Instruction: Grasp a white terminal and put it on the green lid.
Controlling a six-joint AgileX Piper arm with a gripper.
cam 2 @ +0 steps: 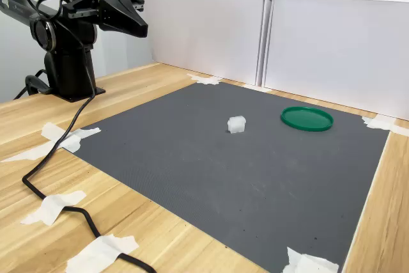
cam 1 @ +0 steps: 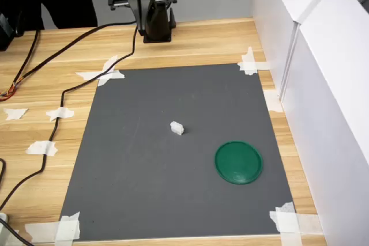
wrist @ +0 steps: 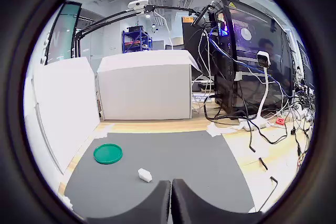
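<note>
a tiny white plastic block-shaped terminal (cam 1: 177,127) lies near the middle of a dark grey rectangular mat (cam 1: 150,165) taped to a wooden table (cam 1: 202,41). a flat round dark green plastic lid (cam 1: 238,162) also rests on the mat, near the terminal but not touching it. the black robot gripper (cam 2: 131,20) hangs well apart from the terminal, above the table beyond the mat's edge, its jaws pressed together and empty.

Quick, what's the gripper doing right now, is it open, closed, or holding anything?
Gripper: jaws shut and empty, raised near the arm's base; the tiny white plastic terminal lies untouched on the grey mat.
</note>
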